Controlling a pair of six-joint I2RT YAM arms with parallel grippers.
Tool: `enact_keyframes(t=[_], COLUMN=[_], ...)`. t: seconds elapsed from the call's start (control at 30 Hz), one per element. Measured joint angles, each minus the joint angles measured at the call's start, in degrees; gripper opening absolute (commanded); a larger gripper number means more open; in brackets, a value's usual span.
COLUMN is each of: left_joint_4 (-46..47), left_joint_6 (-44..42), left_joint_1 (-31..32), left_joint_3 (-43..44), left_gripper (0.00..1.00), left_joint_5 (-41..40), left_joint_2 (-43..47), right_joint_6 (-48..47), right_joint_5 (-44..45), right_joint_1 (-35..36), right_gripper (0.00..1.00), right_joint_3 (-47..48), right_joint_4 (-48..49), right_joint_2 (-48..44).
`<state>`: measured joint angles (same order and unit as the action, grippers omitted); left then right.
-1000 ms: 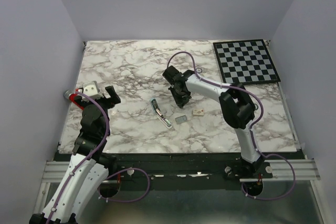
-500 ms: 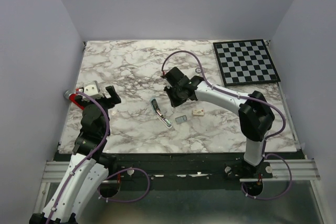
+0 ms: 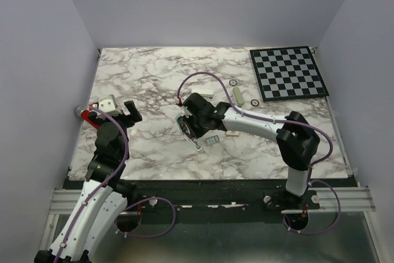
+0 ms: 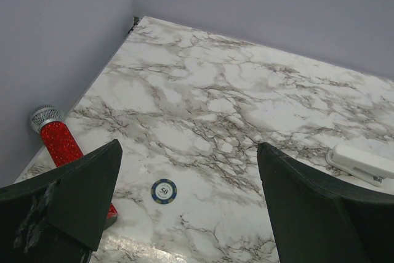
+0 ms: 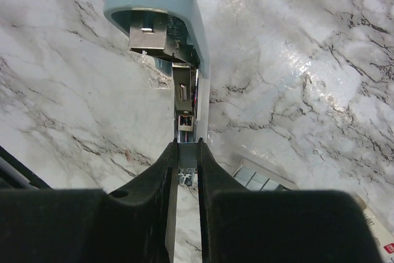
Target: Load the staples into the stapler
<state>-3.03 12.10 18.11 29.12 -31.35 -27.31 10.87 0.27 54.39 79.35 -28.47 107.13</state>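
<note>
The stapler lies open on the marble table, left of centre. In the right wrist view its pale blue lid is swung back and the metal channel is bare. My right gripper hangs over the near end of that channel, shut on a thin grey strip of staples. The grey staples tray lies just right of the stapler and also shows in the right wrist view. My left gripper is open and empty at the far left.
A small white box lies right of the tray. A white oblong block, a pale green oblong block and two rings lie behind. A chessboard is at back right. A red microphone and a poker chip lie under the left gripper.
My right arm has swung left and toward the front, coming up over the stapler's open channel. The left arm has not moved.
</note>
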Motion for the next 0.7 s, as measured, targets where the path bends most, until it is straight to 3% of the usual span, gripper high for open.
enact_keyframes(t=[0.7], left_joint_4=[0.0], left_joint_6=[0.0], left_joint_1=[0.0], left_joint_3=[0.0], left_gripper=[0.99], left_joint_5=[0.0], left_joint_2=[0.0], right_joint_6=[-0.4], right_joint_5=[-0.9], right_joint_1=[1.2], right_gripper=[0.22], right_joint_3=[-1.9], right_joint_4=[3.4], right_joint_2=[0.3])
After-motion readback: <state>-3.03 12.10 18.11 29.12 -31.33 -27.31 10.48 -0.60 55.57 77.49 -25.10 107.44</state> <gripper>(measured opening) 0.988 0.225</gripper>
